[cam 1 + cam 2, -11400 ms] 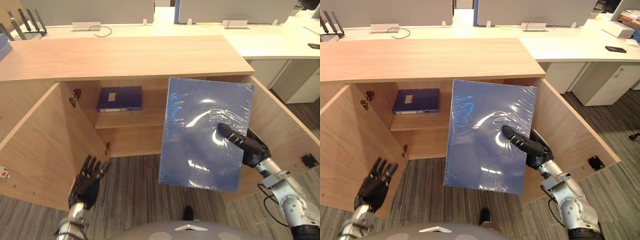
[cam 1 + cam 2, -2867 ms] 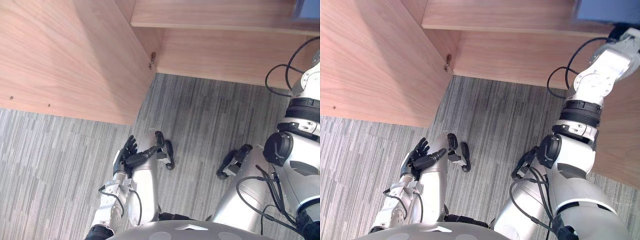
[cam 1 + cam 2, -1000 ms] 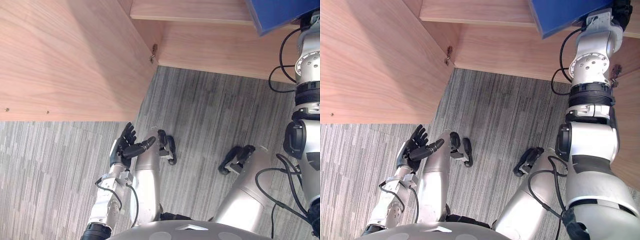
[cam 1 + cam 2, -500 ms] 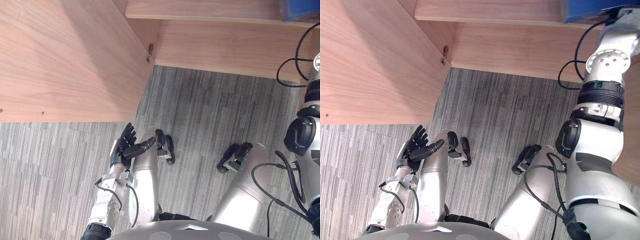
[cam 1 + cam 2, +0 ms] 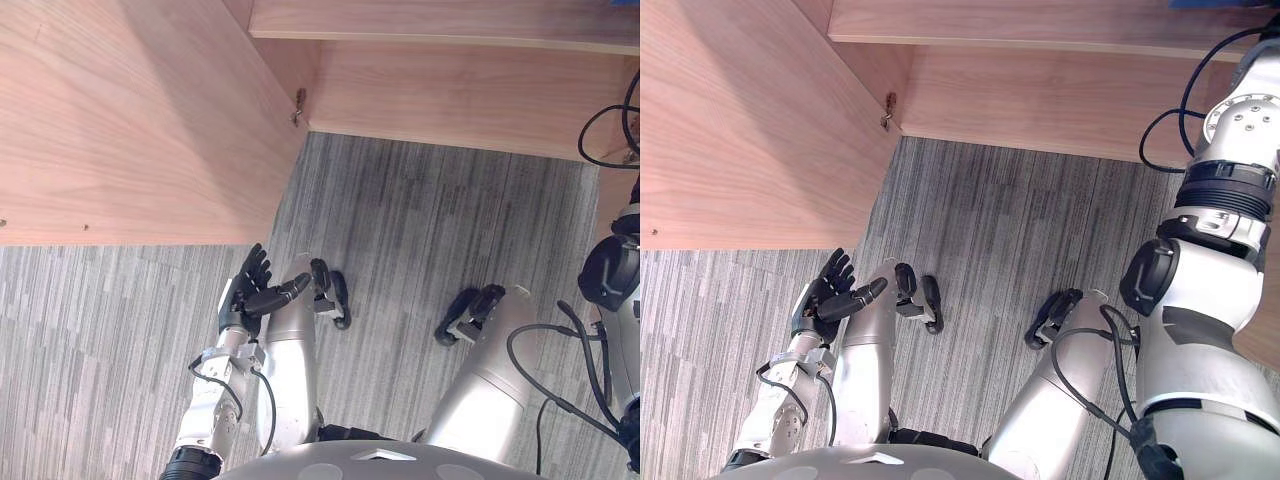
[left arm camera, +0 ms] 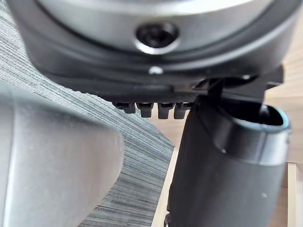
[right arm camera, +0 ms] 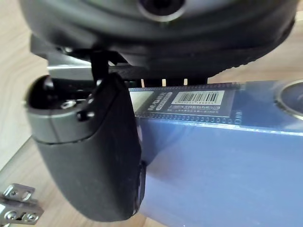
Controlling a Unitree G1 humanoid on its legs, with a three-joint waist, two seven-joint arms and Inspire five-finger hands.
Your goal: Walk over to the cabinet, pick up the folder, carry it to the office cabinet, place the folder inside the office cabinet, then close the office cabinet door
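One blue plastic-wrapped folder is in play, and it sits right against the right robot hand. In the right wrist view the dark thumb is pressed down over the folder's edge, pinching it. The fingers on the far side are out of sight behind it. The right arm reaches up to the top right of the head views, into the light wooden office cabinet. A thin sliver of blue shows at the upper edge there, above the one wooden shelf board.

Two robot hands are in view, one of them busy. The left robot hand hangs low on the robot's left over the grey striped carpet, fingers loosely spread, thumb out, holding nothing.

One open wooden cabinet door stands wide on the left, with one small metal hinge at its inner corner. Another metal hinge shows beside the right thumb.

The folder itself is deep blue, flat and glossy, its clear wrap catching the light. One white barcode label sits on a dark strip along its edge.
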